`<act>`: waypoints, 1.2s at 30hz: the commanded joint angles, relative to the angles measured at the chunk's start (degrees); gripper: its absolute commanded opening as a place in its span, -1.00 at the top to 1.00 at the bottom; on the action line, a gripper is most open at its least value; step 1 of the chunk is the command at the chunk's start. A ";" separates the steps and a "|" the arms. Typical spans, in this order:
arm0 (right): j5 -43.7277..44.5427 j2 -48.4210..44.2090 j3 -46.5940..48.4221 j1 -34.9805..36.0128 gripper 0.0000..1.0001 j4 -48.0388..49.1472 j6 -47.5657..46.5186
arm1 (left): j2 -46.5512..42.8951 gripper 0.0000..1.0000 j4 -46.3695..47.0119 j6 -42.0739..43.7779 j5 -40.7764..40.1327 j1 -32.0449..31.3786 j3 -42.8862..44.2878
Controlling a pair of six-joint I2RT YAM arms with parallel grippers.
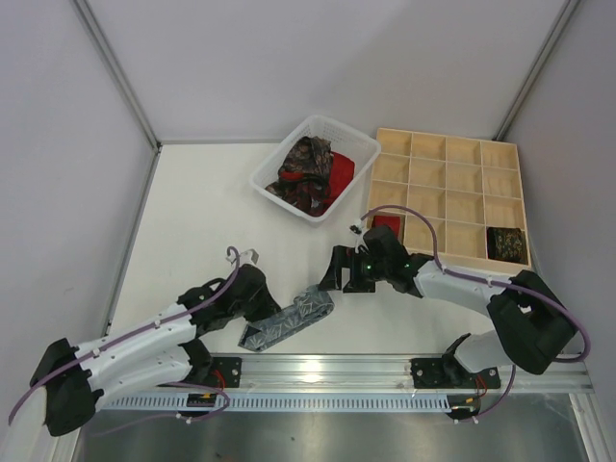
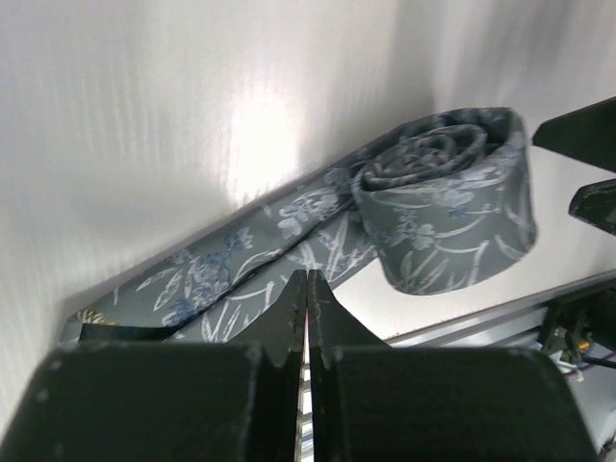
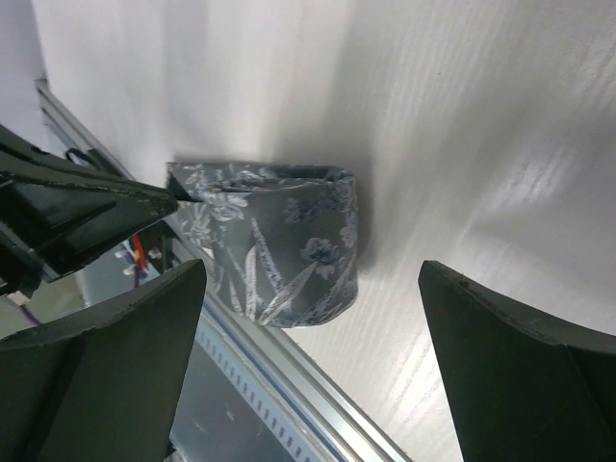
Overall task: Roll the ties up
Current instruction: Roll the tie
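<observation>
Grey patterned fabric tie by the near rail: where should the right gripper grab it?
Take the grey patterned tie's rolled end, not the flat tail. Come from above with the open right gripper straddling its curved wall; squeezing there should keep the layers wound. The shut left gripper sits over the tail.

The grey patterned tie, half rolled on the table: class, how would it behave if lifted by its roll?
Probably floppy: the unrolled tail of the grey tie lies limp on the table, so it would dangle. The roll's coils look loose, so it may unwind. Resting on its curved side, it could roll if pushed.
</observation>
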 commanded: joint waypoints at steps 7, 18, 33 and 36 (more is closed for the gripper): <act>-4.18 -4.98 -0.75 -2.45 -1.00 5.16 2.86 | 2.58 0.99 11.21 11.10 10.42 8.29 5.24; -8.56 -2.44 -3.73 -4.65 -0.89 11.72 9.08 | 15.67 0.99 28.44 13.93 29.06 10.58 7.45; -18.68 8.63 -6.90 -1.58 -0.99 27.99 12.08 | 14.63 0.99 30.90 12.70 25.81 10.58 -2.04; -18.68 9.60 -7.61 -0.52 -0.99 29.05 12.79 | 13.31 0.99 30.47 12.61 25.02 10.49 -3.28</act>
